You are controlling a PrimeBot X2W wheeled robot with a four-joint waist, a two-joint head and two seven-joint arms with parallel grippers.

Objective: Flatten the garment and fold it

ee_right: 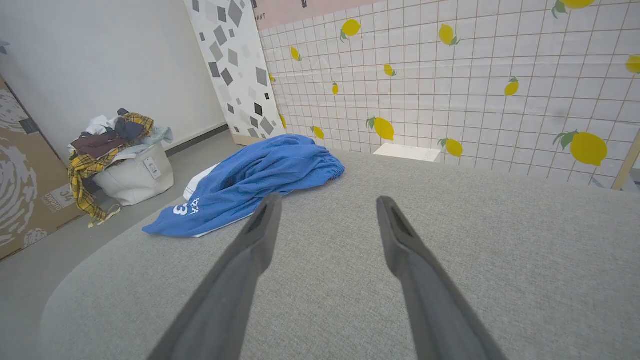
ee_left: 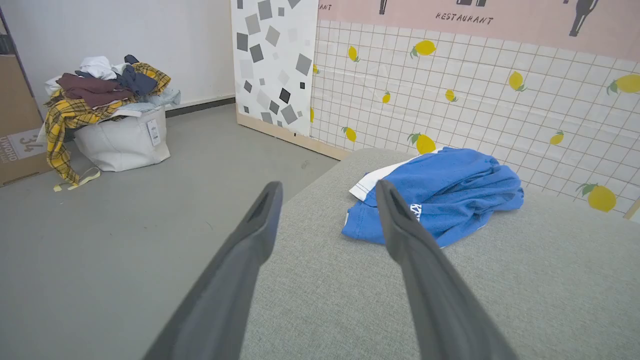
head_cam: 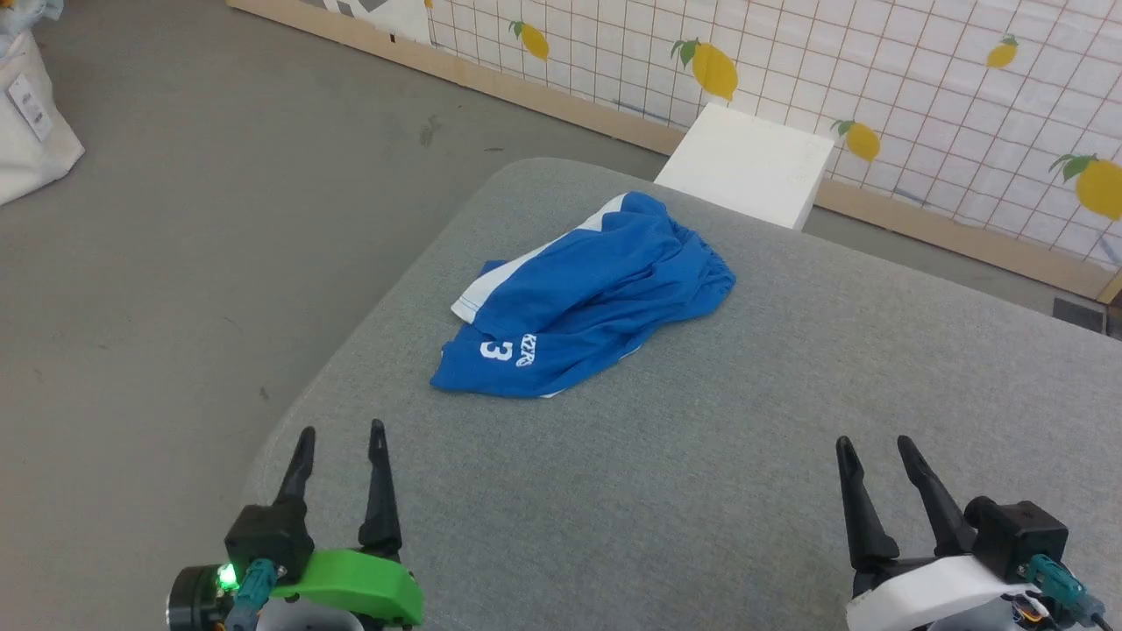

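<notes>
Left end effector (head_cam: 342, 427) & right end effector (head_cam: 873, 440) released, empty; best pinch crumpled shorts (head_cam: 587, 298) at opposite edges, pull flat.

Thin matt cloth, finely wrinkled, on the bright blue sports shorts (head_cam: 596, 289), with flat white print. Coarse woven fabric, matt and faintly speckled, over the grey rounded padded surface (head_cam: 701, 491). Smooth dull dark plastic on the long fingers of the left gripper (head_cam: 342, 427) and right gripper (head_cam: 873, 440). Matt, scuffed grey floor (head_cam: 175, 263). Slight sheen on the lemon-print grid wall sheet (head_cam: 920, 96), edged below by a pale bare wooden strip (head_cam: 561, 92). Smooth matt white box (head_cam: 745, 162).
</notes>
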